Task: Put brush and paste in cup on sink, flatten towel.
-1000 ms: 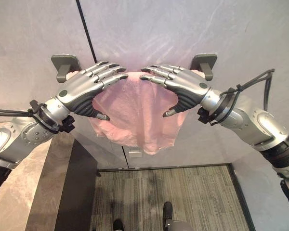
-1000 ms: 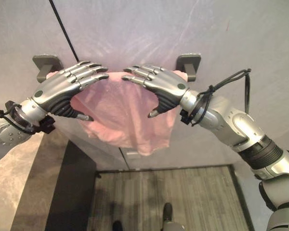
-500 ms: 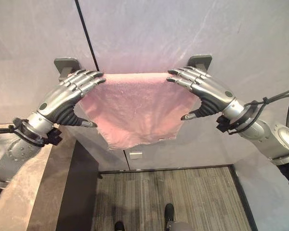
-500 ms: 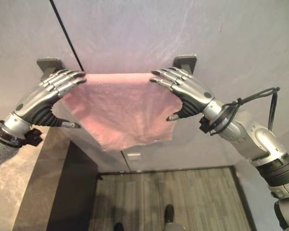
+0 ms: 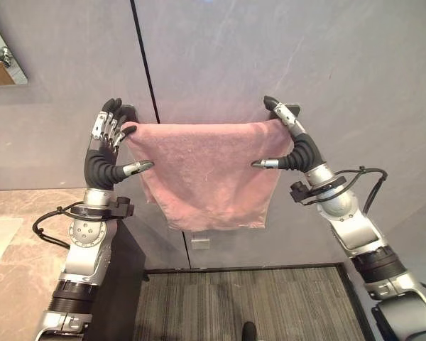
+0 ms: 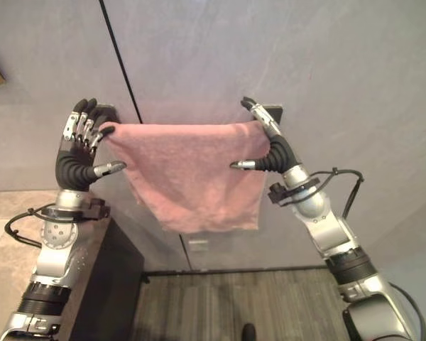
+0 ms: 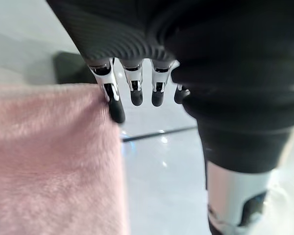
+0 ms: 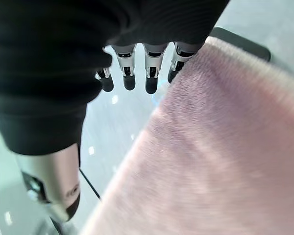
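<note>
The pink towel [image 5: 207, 172] hangs on the wall rail between two dark brackets, the left bracket [image 5: 126, 112] and the right bracket [image 5: 290, 111], and its top edge runs nearly straight from one to the other. The cloth below is spread fairly flat, and the bottom hem is roughly level (both sides slant inward toward the bottom).

The left hand [image 5: 106, 145] stands upright at the towel's left end with its fingers straight and its thumb stuck out toward the cloth; in the left wrist view one fingertip [image 7: 116, 110] touches the towel's edge while the others are clear of it. The right hand [image 5: 295, 145] mirrors it at the right end, fingers extended up along the towel's corner by the bracket and thumb pointing inward, nothing curled round the cloth. Both hands are therefore wide and hold nothing, only resting against the towel's outer edges.

As a judgement, the towel part of the task looks close to finished: the cloth is stretched across the rail and only small smoothing of the lower edge might remain. A stone-topped bench [image 5: 14, 249] shows at the lower left, but no brush, paste, cup or sink can be made out here, so that part cannot be assessed from this moment.
</note>
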